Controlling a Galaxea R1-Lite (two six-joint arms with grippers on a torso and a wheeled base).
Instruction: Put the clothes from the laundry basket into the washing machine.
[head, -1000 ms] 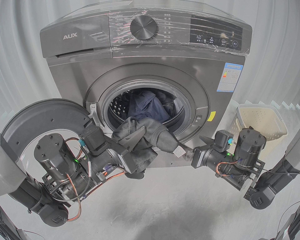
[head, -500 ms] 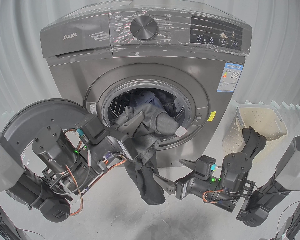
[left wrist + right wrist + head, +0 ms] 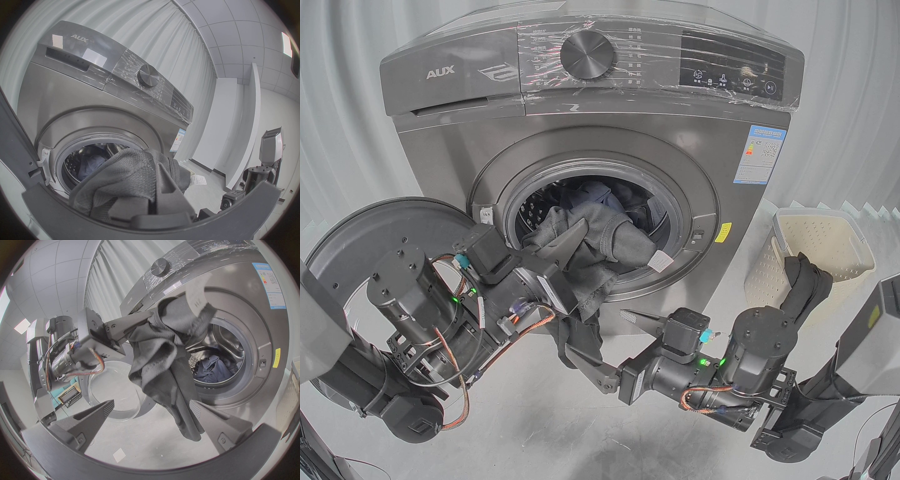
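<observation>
Washer (image 3: 587, 144) stands with door (image 3: 381, 231) swung open to the robot's left; blue clothes (image 3: 594, 190) lie deep in the drum; left tool (image 3: 575, 240) is at the drum mouth, clamped tight on a grey garment (image 3: 612, 240); the garment's upper bulk bunches over the lower lip of the opening, partly inside the drum, with a white tag (image 3: 659, 261) sticking out on its right side; its tail hangs down in front of the washer's front panel, above the floor (image 3: 519, 425); right tool (image 3: 597, 331) sits low before the washer, below the opening, jaws spread wide and holding nothing; the hanging tail drops between its two fingers, close against one of them; cannot tell whether cloth and finger touch; basket (image 3: 850, 250) stands on the floor to the right of the washer, near its corner; a dark garment (image 3: 806, 281) is draped over the basket's near rim, hanging down its outer wall, just behind the right arm
</observation>
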